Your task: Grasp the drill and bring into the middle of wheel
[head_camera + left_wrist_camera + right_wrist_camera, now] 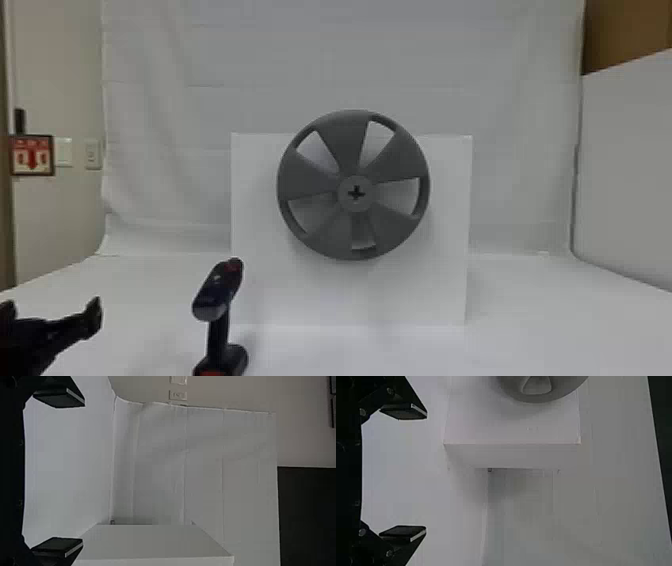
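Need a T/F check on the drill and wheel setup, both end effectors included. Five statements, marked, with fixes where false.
1. The drill stands on its base, left of the wheel in the head view. True.
2. The left end effector is clamped on the drill. False: its fingers are apart with nothing between them.
3. The wheel has a cross-shaped hole at its centre. True.
4. The wheel lies flat on the white work surface. False: it is upright against the front of the white box.
5. The right end effector is open and holds nothing. True.
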### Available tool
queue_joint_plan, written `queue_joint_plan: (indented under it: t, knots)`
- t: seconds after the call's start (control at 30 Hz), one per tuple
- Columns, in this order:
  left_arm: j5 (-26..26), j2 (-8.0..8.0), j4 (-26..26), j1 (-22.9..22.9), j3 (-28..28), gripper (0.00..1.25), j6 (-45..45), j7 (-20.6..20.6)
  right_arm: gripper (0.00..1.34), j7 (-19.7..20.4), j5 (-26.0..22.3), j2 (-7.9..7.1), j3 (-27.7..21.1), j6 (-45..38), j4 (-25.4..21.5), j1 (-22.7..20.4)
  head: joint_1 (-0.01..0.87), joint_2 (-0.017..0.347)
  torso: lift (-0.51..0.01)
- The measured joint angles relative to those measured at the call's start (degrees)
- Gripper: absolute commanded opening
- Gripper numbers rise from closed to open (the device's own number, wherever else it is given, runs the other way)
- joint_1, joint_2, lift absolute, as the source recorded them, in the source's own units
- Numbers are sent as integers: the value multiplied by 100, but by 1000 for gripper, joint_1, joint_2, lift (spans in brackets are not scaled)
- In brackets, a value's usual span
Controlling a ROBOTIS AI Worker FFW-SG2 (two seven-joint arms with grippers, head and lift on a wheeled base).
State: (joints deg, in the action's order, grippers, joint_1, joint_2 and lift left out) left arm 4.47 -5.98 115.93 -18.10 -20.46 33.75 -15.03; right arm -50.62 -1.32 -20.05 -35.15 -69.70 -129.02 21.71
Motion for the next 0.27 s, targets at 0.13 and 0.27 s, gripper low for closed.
queue_joint_plan:
  t: [0.13,0.27]
  knots:
    - [1,0,0,-7,8,1189,0,0,1071,0,6,4,-1,0,0,0,54,31,-403]
    - [1,0,0,-9,8,1189,-1,0,1071,0,16,15,-8,0,0,0,54,31,-403]
